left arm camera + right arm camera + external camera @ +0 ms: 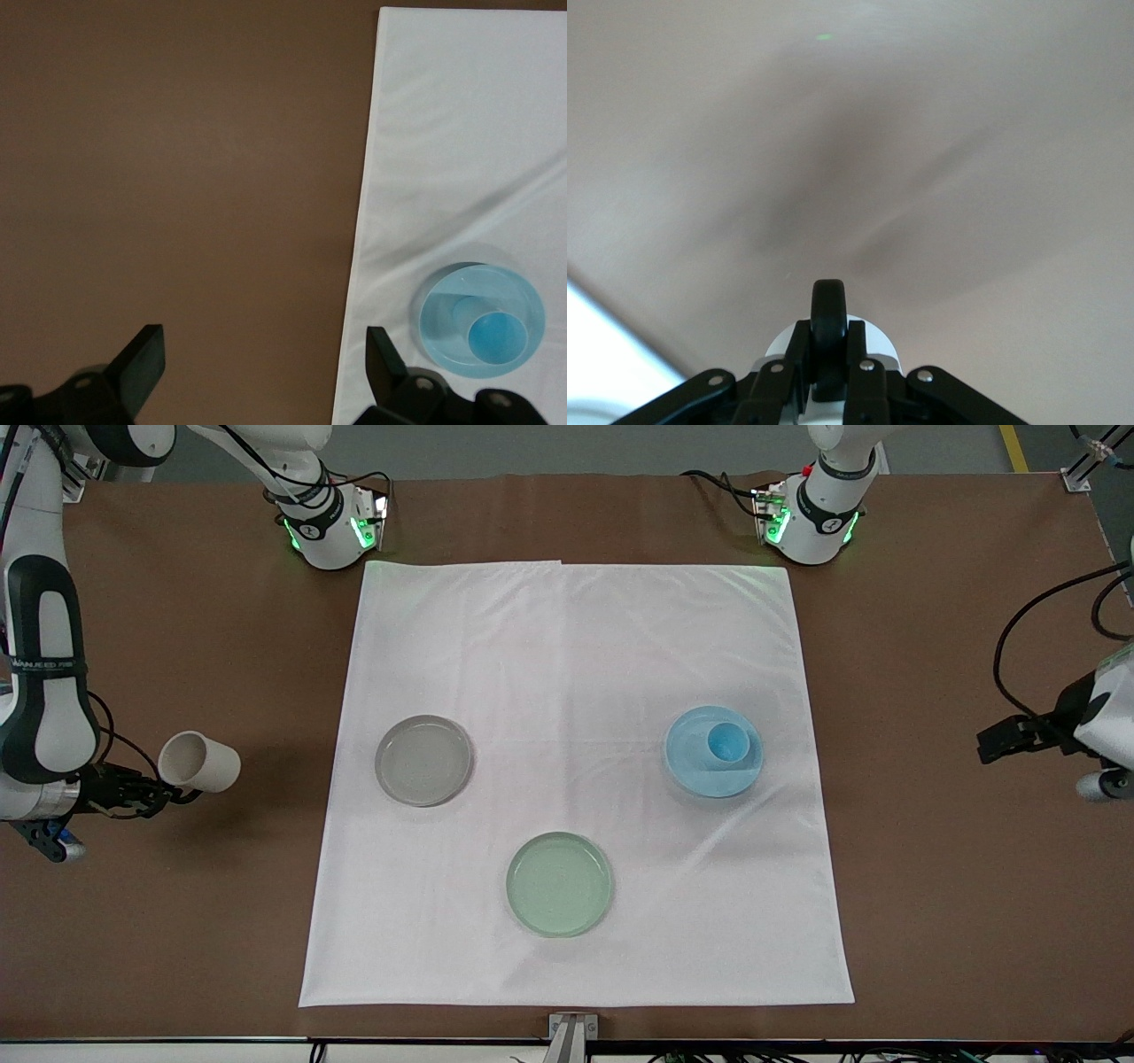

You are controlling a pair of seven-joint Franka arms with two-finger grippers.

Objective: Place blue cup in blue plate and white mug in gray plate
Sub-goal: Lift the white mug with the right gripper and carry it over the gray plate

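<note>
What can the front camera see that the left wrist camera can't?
Only the front view shows the white mug, held by its handle in the right gripper over the bare table, plus the empty gray plate and green plate. Only the left wrist view shows the open left gripper up close, over the brown table. Both show the blue cup standing in the blue plate on the white cloth.
</note>
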